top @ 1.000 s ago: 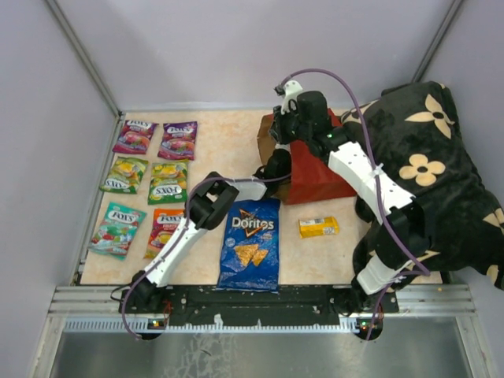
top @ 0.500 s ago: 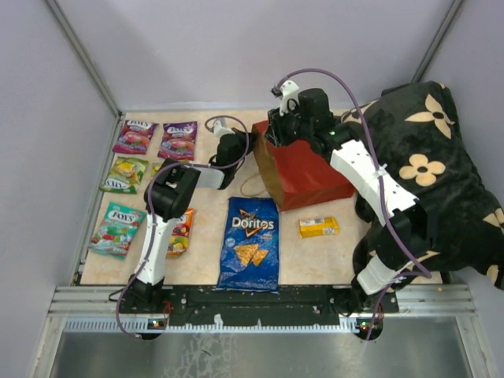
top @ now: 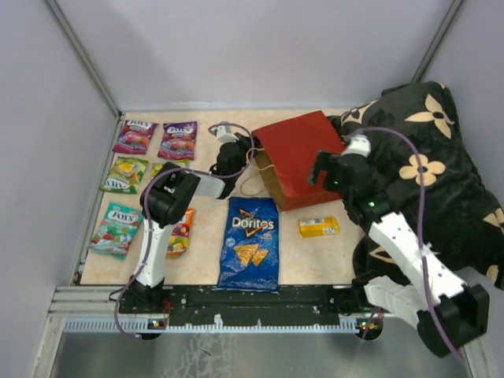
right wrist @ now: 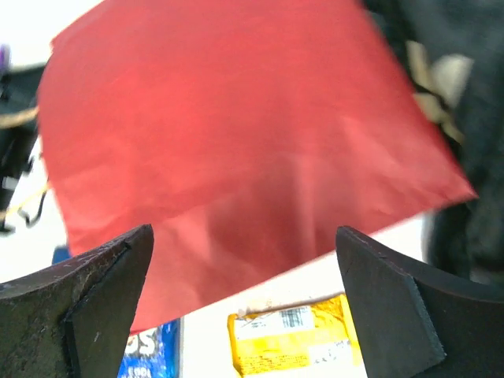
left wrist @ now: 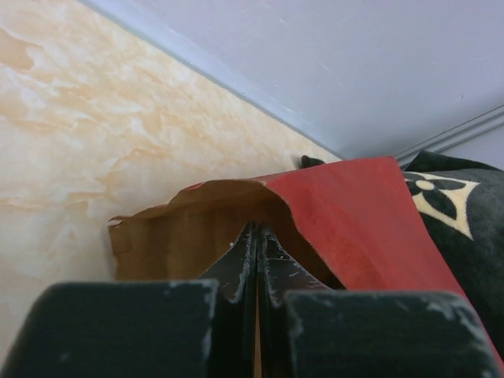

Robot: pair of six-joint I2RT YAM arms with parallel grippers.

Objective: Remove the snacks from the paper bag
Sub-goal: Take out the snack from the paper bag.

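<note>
- Left hand: fingers pressed together, tips at the open mouth of the paper bag. Whether they pinch the paper rim cannot be told.
- Right hand: fingers spread wide and holding nothing, hovering over the bag's red side near its base end.
- Paper bag: lies on its side on the counter, still boxy, with its mouth open. Its long axis runs across the counter. The mouth points toward the left arm, and the base end lies toward the black flowered cushion. A twine handle trails from the mouth.
- Bag interior: the left wrist view shows only brown kraft paper. The deeper part is hidden.
- Snacks: the Doritos bag lies flat just in front of the paper bag, with the yellow box beside it. The candy packets are laid out on the far-left side, one partly under the left arm.
- Step, judged: the emptying looks near its end, a last check of the mouth.
- Next move, judged: hold the mouth open so the inside can be seen, with the right hand steadying the base.
</note>
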